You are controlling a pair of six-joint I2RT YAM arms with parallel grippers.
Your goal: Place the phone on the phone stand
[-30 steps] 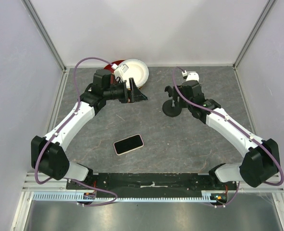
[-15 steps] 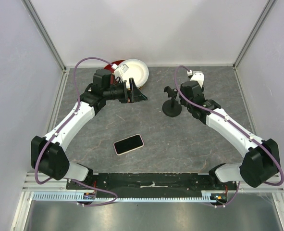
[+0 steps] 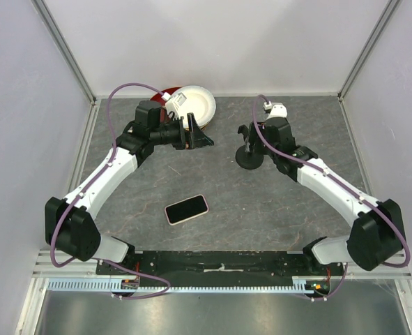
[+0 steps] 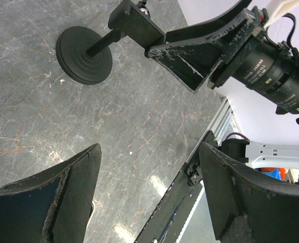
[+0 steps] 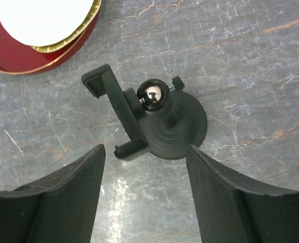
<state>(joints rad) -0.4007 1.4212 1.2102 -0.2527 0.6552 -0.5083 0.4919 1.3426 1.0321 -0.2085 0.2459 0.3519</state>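
The phone (image 3: 187, 209), black screen up with a pale rim, lies flat on the table in front of the arms, far from both grippers. The black phone stand (image 3: 249, 156) stands upright at the back right; the right wrist view shows its round base (image 5: 187, 129), ball joint and bracket (image 5: 114, 98) from above. My right gripper (image 3: 256, 143) (image 5: 145, 149) hangs open just short of the stand, its fingers clear of the base. My left gripper (image 3: 200, 132) (image 4: 149, 149) is open and empty, facing the stand (image 4: 83, 48) from the left.
A white plate (image 3: 195, 105) (image 5: 43, 17) rests on a red plate (image 3: 165, 94) (image 5: 17, 55) at the back, behind the left gripper. Aluminium posts and pale walls close in the table. A black rail (image 3: 219, 262) runs along the near edge.
My right gripper drew back to the right of the stand, then returned over it; its jaws narrowed and are still closing. The left arm, phone and stand stayed put.
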